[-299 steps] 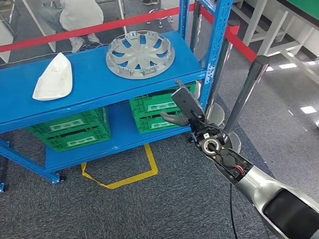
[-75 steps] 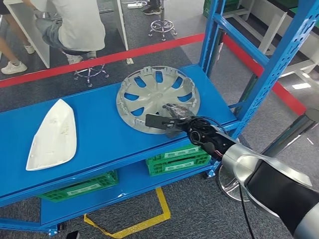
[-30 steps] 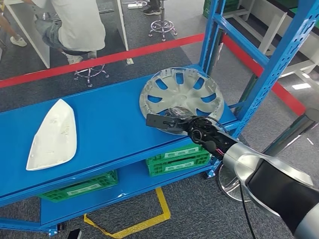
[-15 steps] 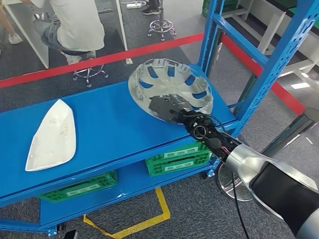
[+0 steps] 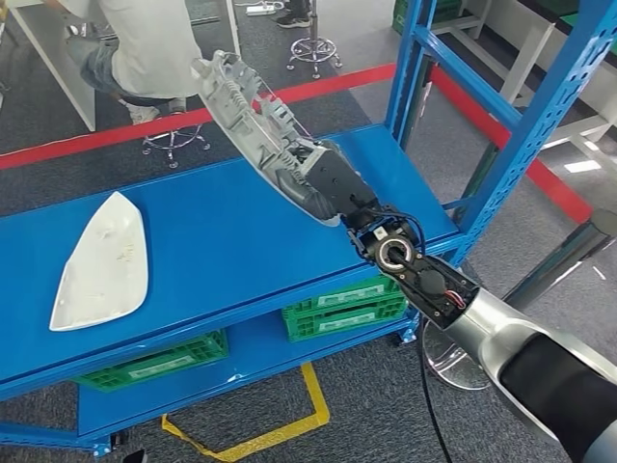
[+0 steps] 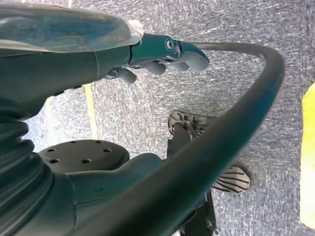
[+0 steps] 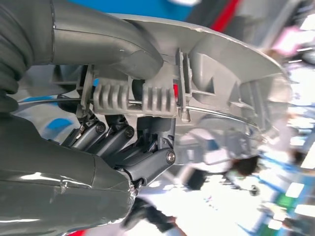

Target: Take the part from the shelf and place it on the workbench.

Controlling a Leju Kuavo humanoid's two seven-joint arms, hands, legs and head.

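Silver-grey plastic makes up the wheel cover [image 5: 251, 106], the round part with ribs and clips on its back. The right hand [image 5: 331, 185] holds it up in the air above the blue shelf [image 5: 218, 241], and it touches the shelf nowhere. It is tipped up on its edge, with the ribbed back side facing the robot. In the right wrist view the thick thumb lies along one side of the rim and the dark fingers [image 7: 122, 140] curl round the other side, so they pinch the rim of the wheel cover between them. A white curved part [image 5: 102, 260] lies flat on the top board of the shelf, well apart from the wheel cover, toward the shelf's left end. Two stacks of green crates [image 5: 342, 304] sit on the lower board of the shelf. A red tape barrier [image 5: 109, 130] runs behind the shelf, and a person [image 5: 146, 48] sits on a stool just past it. A yellow line [image 5: 306, 405] is marked on the grey carpet in front of the shelf. The left hand [image 6: 163, 51] hangs over the carpet with its fingers [image 6: 193, 58] straight, close side by side and holding nothing.
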